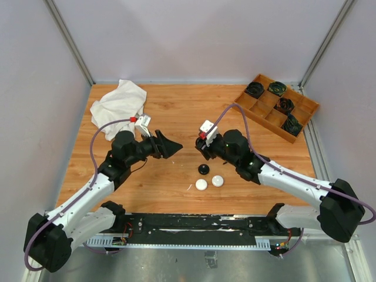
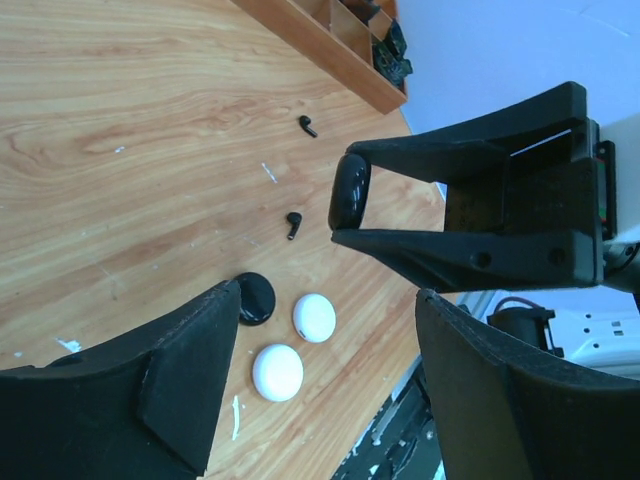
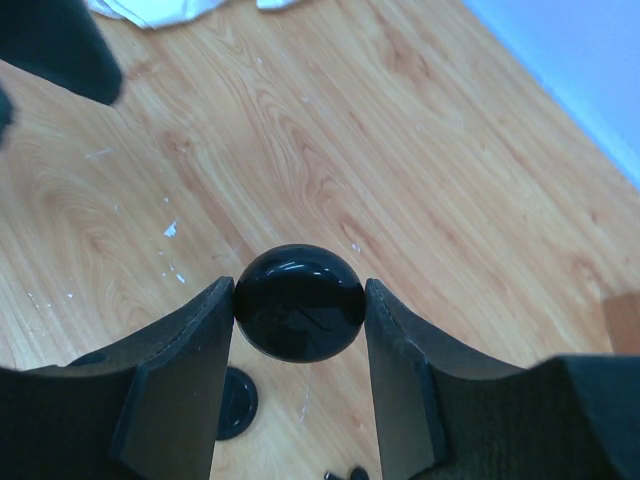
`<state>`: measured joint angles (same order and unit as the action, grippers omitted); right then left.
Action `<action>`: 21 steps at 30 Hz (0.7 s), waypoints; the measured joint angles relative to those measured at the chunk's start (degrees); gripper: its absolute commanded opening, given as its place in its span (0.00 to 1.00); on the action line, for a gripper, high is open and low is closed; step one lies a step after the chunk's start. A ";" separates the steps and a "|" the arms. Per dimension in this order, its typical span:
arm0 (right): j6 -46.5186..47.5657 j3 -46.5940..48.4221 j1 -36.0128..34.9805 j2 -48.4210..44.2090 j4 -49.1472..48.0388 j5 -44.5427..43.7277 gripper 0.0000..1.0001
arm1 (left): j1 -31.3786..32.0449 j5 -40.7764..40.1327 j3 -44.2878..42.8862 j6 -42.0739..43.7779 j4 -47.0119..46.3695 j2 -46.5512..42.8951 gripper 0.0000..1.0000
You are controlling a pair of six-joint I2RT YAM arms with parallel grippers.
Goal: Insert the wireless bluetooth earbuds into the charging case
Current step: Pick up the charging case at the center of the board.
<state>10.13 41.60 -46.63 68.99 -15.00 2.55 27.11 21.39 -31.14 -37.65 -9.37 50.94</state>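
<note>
Right tool (image 1: 204, 148): clamped on a round black case (image 3: 299, 303), held clear above the table (image 1: 170, 111). Left tool (image 1: 175, 147): fingers apart, nothing between them, facing the right tool at close range. One black earbud (image 2: 293, 224) lies loose on the table near a black puck (image 2: 255, 298); a second earbud (image 2: 307, 126) lies farther off, toward the wooden tray (image 1: 249, 111). Two white cases (image 2: 314, 318) sit beside the puck. A white cloth (image 1: 119, 104) lies in the far left corner.

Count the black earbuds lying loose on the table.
2: one black earbud near the white cases, the other farther on, nearer the wooden tray. More may be hidden.
</note>
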 measured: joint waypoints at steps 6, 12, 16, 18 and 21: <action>3.87 -0.15 -2.54 0.13 -4.61 1.97 0.51 | 0.00 2.29 0.02 -1.20 -2.91 1.92 0.68; 6.12 -0.11 -4.55 1.86 -6.21 3.69 0.51 | 0.00 3.78 0.02 -1.40 -4.44 3.67 0.60; 6.95 0.00 -5.75 3.26 -6.21 4.13 0.51 | 0.15 4.00 0.02 -1.36 -5.16 4.81 0.57; 7.32 0.17 -6.16 3.58 -6.21 4.39 0.51 | 0.48 3.98 0.02 -1.33 -5.53 5.31 0.55; 7.76 0.59 -6.60 3.72 -6.19 4.70 0.51 | 1.42 3.98 0.02 -1.16 -5.62 6.25 0.54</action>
<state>17.89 42.19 -53.23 72.71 -21.19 7.25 28.53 25.36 -31.11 -38.81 -14.98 57.19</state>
